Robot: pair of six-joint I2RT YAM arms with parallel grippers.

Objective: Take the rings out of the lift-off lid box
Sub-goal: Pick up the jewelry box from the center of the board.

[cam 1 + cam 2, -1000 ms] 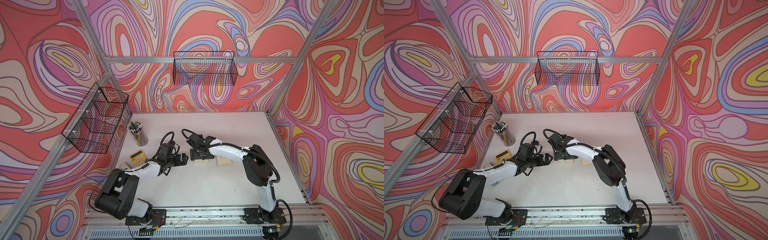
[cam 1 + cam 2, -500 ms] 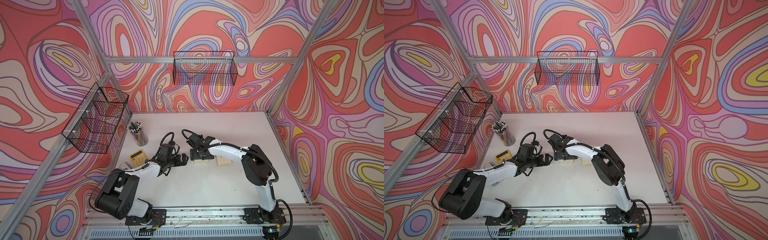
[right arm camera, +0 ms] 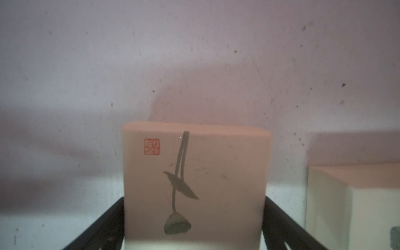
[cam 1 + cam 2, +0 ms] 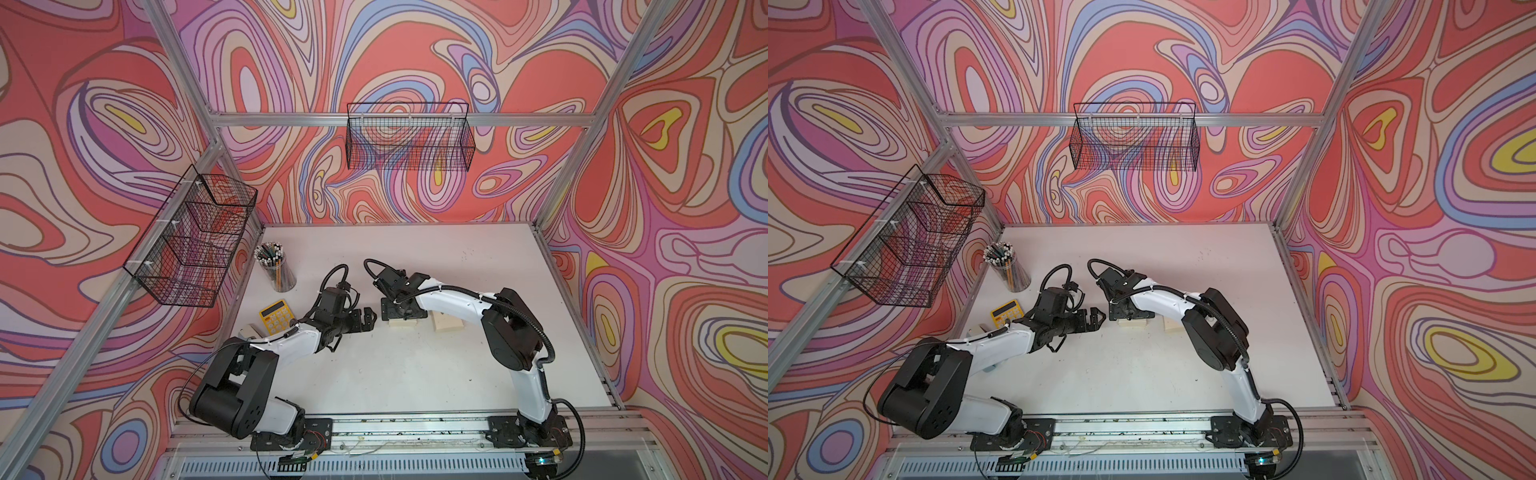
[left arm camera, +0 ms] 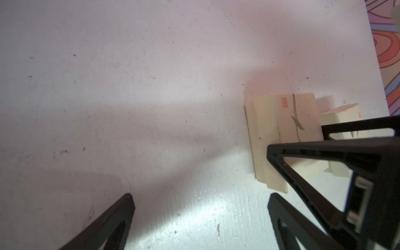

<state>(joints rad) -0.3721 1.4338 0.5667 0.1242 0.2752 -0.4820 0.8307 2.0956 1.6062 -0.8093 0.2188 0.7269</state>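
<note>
The lift-off lid box (image 3: 194, 173) is cream, with a red stamp and a drawn lotus stem on its lid, which is on. It stands at mid-table in both top views (image 4: 403, 324) (image 4: 1133, 323) and shows in the left wrist view (image 5: 279, 121). My right gripper (image 3: 194, 200) comes down over it (image 4: 401, 309), with one finger pressed against each side of the lid. My left gripper (image 5: 200, 199) hovers low just left of the box (image 4: 371, 318), open with nothing between its fingers. The rings are hidden.
A second cream box (image 4: 446, 322) (image 3: 355, 194) lies just right of the first. A yellow calculator (image 4: 276, 316) and a cup of pencils (image 4: 276, 266) stand at the left. Wire baskets hang on the left wall (image 4: 195, 237) and back wall (image 4: 409, 141).
The right gripper's jaws have closed in a little onto the box's sides. Both arms stay where they were.
</note>
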